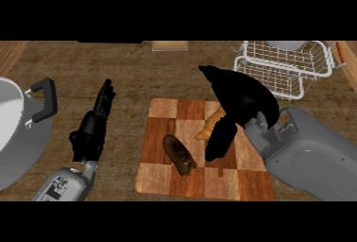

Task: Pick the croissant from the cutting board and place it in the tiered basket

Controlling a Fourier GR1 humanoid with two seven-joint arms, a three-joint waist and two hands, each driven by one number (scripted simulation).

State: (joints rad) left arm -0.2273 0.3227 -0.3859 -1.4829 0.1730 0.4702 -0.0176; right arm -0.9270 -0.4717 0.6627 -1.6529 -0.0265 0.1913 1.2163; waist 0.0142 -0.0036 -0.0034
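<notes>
Croissant (208,126): golden-orange piece on the upper right part of the cutting board (160,182), centre of the frame. Only its left edge shows from under the right hand (241,97).

Right hand: black, lying over the croissant from the right. Whether it is closed on the pastry or merely above it cannot be told.

Left hand (90,132): left of the board, flat and straight, resting, holding nothing.

Tiered basket (279,71): white wire, upper right of the frame, near the board's top right corner.

Also present: dark brown oblong item (179,155) at the board's lower middle, near the croissant; grey pot (17,142) at the left edge.

Risks, as judged:
- A hold taken on one end only could let the croissant tip or slip on the lift.
- The hand's lower tip sits close to the dark item and could nudge it.
- The carry could catch the basket's wire rim.

Hidden or unclear:
- most of the croissant, and any contact with it
- the basket's top, cut off at the upper edge
- most of the pot
- what the dark item is
</notes>
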